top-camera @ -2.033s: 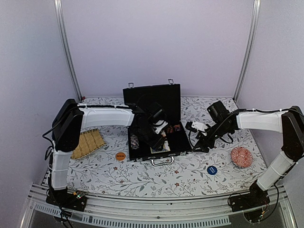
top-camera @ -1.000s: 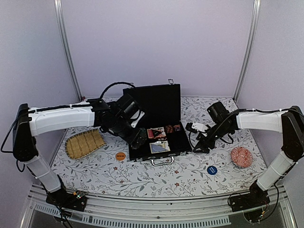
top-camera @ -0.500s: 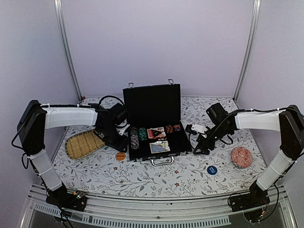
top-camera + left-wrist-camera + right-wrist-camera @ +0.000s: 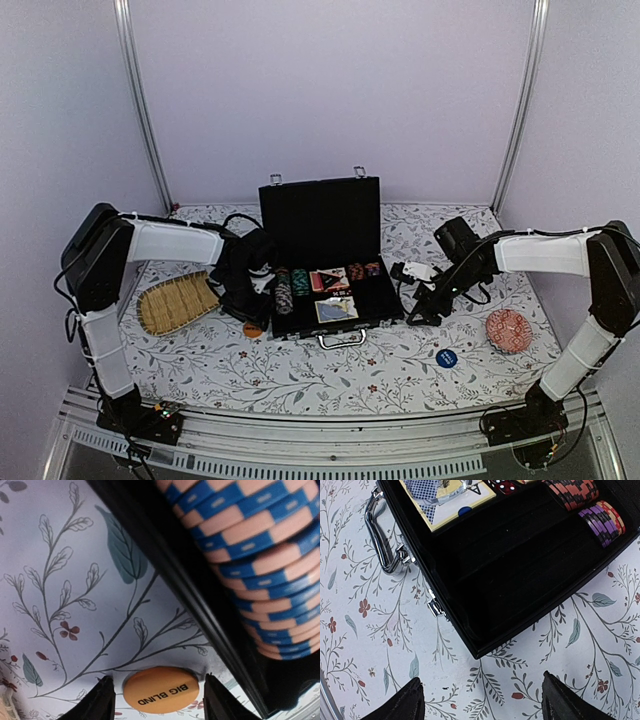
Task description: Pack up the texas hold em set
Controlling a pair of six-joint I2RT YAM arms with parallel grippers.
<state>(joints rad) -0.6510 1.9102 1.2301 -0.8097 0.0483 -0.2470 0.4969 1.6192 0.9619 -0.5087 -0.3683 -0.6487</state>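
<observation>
The black case (image 4: 335, 262) lies open mid-table, lid up, silver handle (image 4: 341, 340) at the front. Chip rows (image 4: 284, 291), card decks (image 4: 335, 309) and red dice (image 4: 504, 485) lie inside. My left gripper (image 4: 254, 318) is open, low over the table at the case's left front corner, its fingers (image 4: 95, 705) either side of the orange "BIG BLIND" disc (image 4: 161, 690). Blue-and-peach chips (image 4: 260, 560) fill the case edge beside it. My right gripper (image 4: 418, 310) is open and empty just off the case's right front corner (image 4: 477, 652). A blue disc (image 4: 447, 358) lies front right.
A woven straw tray (image 4: 176, 304) lies left of the case. A red patterned bowl (image 4: 508, 331) sits at the right. The floral cloth (image 4: 330, 385) covers the table. Purple and red chips (image 4: 600, 520) show in the right wrist view.
My left arm has drawn out of the case, swung left and come down at the case's left front corner over the orange disc. The right arm has barely moved.
</observation>
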